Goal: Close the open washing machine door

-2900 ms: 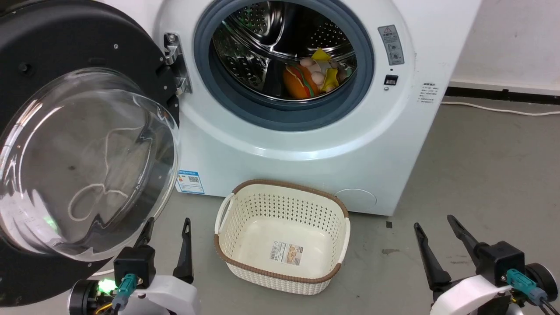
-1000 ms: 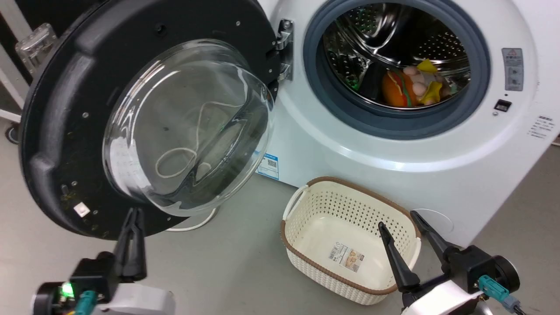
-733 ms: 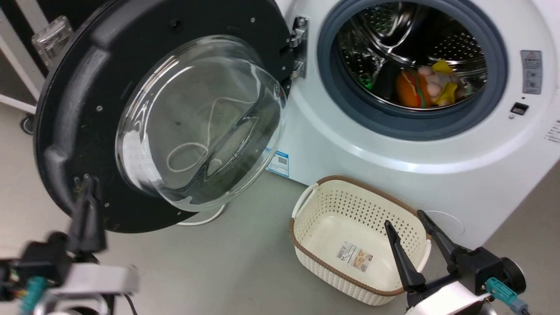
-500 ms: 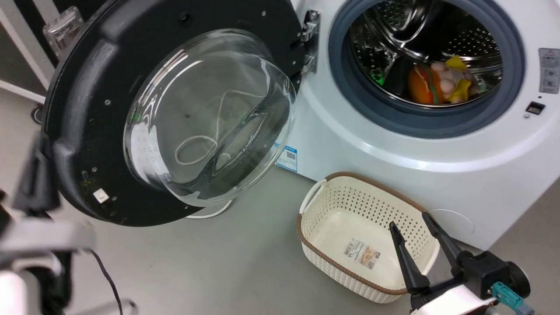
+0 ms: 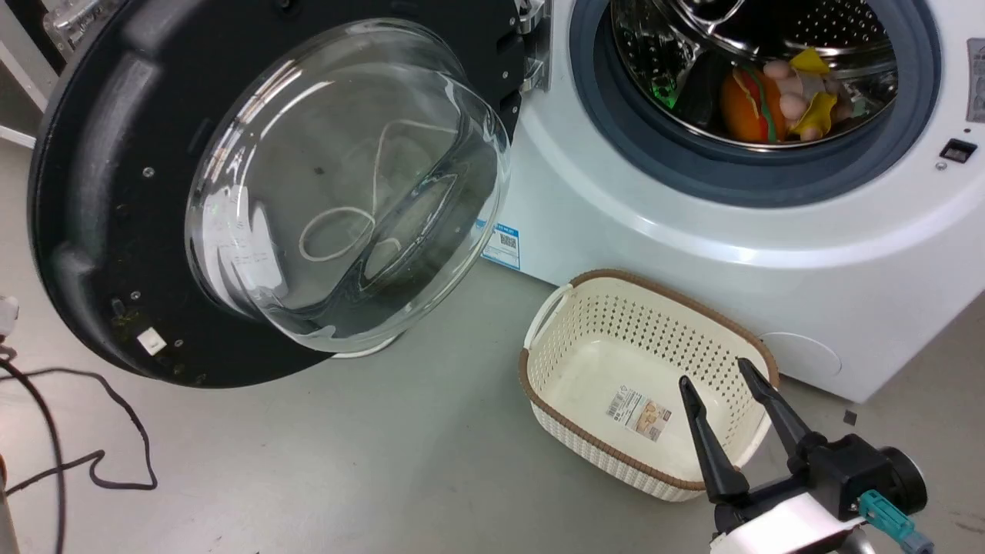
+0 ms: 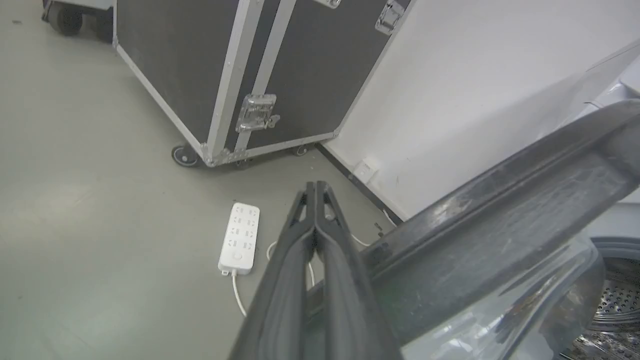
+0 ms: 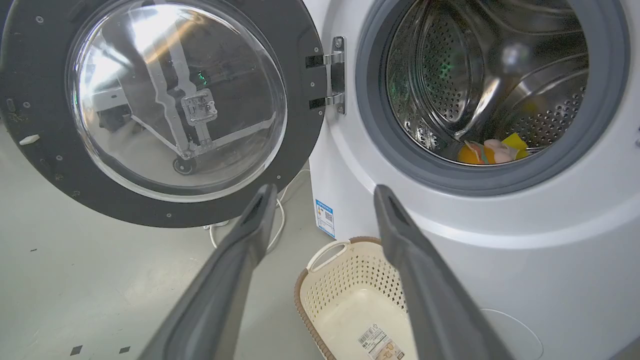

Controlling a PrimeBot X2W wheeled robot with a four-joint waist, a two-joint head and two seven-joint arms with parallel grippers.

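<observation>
Item 1, the washing machine (image 5: 692, 254): white front-loader standing on the grey floor (image 5: 400, 462). Its steel drum is exposed inside a grey rubber seal (image 5: 692, 173). Soft toys (image 5: 769, 100), orange and yellow, lie in the drum. A blue label (image 5: 502, 245) sits at the lower front.

Item 2, the washing machine door (image 5: 115, 192): swung wide open to the machine's left on its metal hinge (image 7: 335, 75). The black rim and clear glass bowl face the head camera.

Item 3, left claw (image 6: 316, 186): fingers pressed together with nothing between them. It lies just beside the door's outer edge; whether it touches the edge cannot be told.

Item 4, right claw (image 5: 712, 372): fingers spread apart and empty, low in front of the machine, over the near rim of the basket in the head view.

Item 5, cream perforated basket (image 5: 654, 278): brown-trimmed, on the floor against the machine's front, with a label inside.

Item 6, sundries: a white power strip (image 6: 239, 237) and a wheeled black case (image 6: 190, 65) behind the door, and a black cable (image 5: 115, 431) on the floor.
</observation>
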